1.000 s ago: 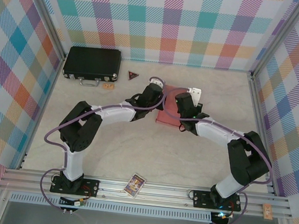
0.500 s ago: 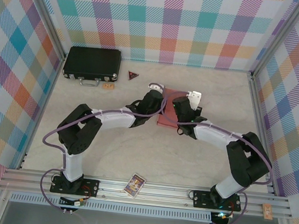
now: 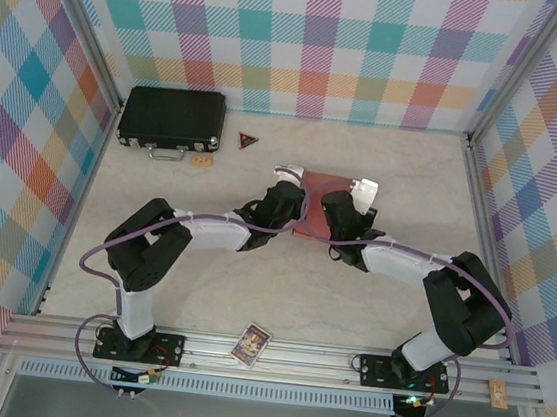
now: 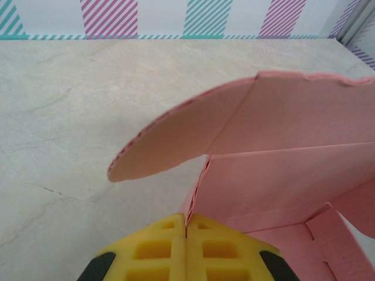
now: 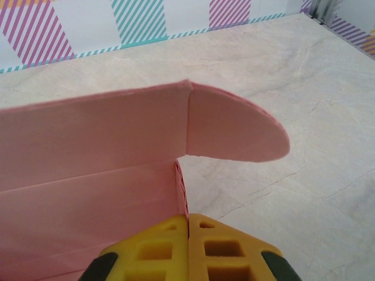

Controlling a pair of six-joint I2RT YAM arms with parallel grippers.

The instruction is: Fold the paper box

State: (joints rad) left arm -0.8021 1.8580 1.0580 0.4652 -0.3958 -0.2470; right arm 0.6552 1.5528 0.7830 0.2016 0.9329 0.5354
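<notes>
The pink paper box [image 3: 315,213] sits mid-table between the two wrists, partly hidden by them. In the left wrist view the paper box [image 4: 281,170] stands with its lid raised and a rounded flap pointing left; my left gripper [image 4: 186,225] is shut on the box's left side wall, whose layered edge runs up from between the yellow fingers [image 4: 155,249]. In the right wrist view the paper box [image 5: 94,175] has its rounded flap pointing right, and my right gripper [image 5: 187,221] is shut on the right side wall edge. From above, the left gripper [image 3: 294,202] and the right gripper [image 3: 330,212] flank the box.
A black hard case [image 3: 171,119] lies at the back left, with a small dark triangle [image 3: 248,142] and a tan tag [image 3: 201,161] near it. A picture card [image 3: 252,344] rests on the front rail. Plaid walls close in the table's sides and back.
Both arms have drawn back slightly toward their bases, and the pink box has moved with them toward the front of the table. Both grippers stay shut on its side walls.
</notes>
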